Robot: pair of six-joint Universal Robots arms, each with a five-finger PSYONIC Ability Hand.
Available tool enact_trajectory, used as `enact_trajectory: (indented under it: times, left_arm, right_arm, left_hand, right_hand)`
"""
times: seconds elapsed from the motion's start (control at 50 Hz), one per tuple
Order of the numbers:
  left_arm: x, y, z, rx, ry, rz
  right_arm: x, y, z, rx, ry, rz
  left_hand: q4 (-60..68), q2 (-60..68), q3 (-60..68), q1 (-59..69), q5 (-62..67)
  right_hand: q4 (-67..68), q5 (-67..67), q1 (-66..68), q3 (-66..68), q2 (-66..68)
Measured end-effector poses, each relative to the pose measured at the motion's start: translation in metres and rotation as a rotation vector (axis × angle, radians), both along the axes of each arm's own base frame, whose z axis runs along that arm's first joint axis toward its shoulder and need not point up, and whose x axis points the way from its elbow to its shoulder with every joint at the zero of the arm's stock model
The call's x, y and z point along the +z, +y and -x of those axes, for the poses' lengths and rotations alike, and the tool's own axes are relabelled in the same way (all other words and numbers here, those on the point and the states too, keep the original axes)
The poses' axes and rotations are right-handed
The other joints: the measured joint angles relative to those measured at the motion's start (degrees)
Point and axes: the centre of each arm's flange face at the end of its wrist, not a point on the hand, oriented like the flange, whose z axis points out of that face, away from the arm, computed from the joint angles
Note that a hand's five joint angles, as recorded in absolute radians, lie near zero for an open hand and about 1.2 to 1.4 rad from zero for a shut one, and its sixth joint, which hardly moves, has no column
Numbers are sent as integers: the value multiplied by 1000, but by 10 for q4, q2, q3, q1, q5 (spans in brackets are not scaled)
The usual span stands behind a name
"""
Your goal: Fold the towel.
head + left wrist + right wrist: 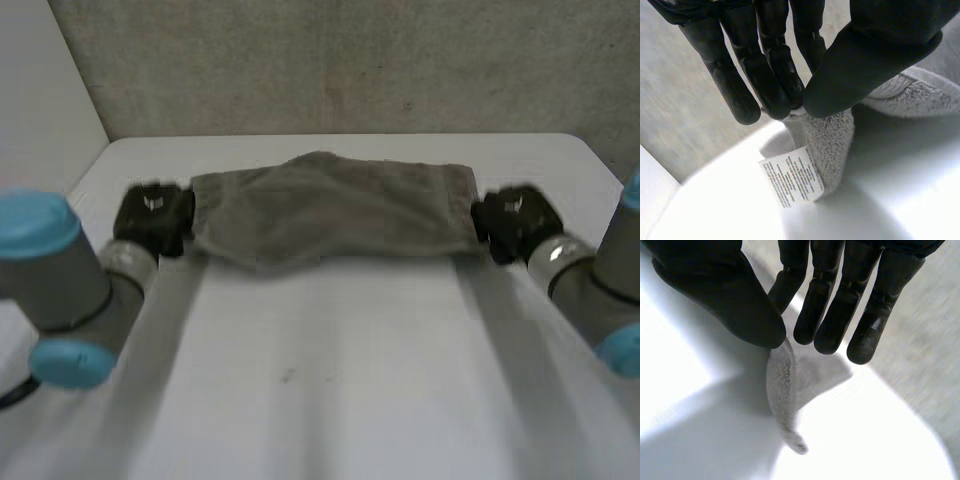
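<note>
A grey towel [330,212] hangs stretched between my two hands above the far part of the white table [330,380]. My left hand [152,220] pinches the towel's left end. In the left wrist view its fingers [765,85] and thumb press a towel corner [827,142] between them, and a white care label [791,176] hangs below. My right hand [512,222] holds the right end. In the right wrist view its thumb [735,305] and fingers pinch a thin towel corner [785,390] that droops below them.
A grey concrete wall [350,60] rises behind the table's far edge. The left arm [60,290] and the right arm [600,290] reach in along the table's sides. The near half of the table is bare white surface.
</note>
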Motion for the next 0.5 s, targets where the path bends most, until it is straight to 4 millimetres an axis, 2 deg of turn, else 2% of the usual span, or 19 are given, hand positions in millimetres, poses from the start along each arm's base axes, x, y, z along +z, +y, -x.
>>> enact_trajectory:
  times: [0.04,0.1,0.16,0.3,0.34,0.38,0.5]
  left_arm:
    - [-14,11,-4,-10,-19,-30]
    - [-27,22,-11,-13,-50,-55]
    - [-30,26,-18,-1,-69,-58]
    - [-20,17,-42,69,-76,-31]
    - [-18,15,-44,79,-72,-25]
    - [-17,14,-45,83,-69,-23]
    - [-16,14,-44,82,-62,-23]
  right_arm:
    - [-23,3,7,-16,25,-69]
    - [-36,5,14,-36,35,-111]
    - [-41,5,19,-48,36,-127]
    - [-44,-1,30,-88,4,-127]
    - [-44,-5,35,-113,-32,-134]
    - [-45,-7,38,-131,-62,-143]
    - [-46,-12,45,-178,-157,-175]
  left_hand:
    - [0,0,0,0,0]
    - [0,0,0,0,0]
    - [0,0,0,0,0]
    - [0,0,0,0,0]
    - [0,0,0,5,0]
    - [0,0,0,5,0]
    - [0,0,0,5,0]
  right_hand:
    - [0,0,0,0,0]
    - [0,0,0,0,0]
    - [0,0,0,0,0]
    - [-9,-1,-15,-9,-6]
    - [-157,-132,-192,-154,-154]
    - [-245,-219,-297,-243,-247]
    - [-331,-312,-398,-327,-314]
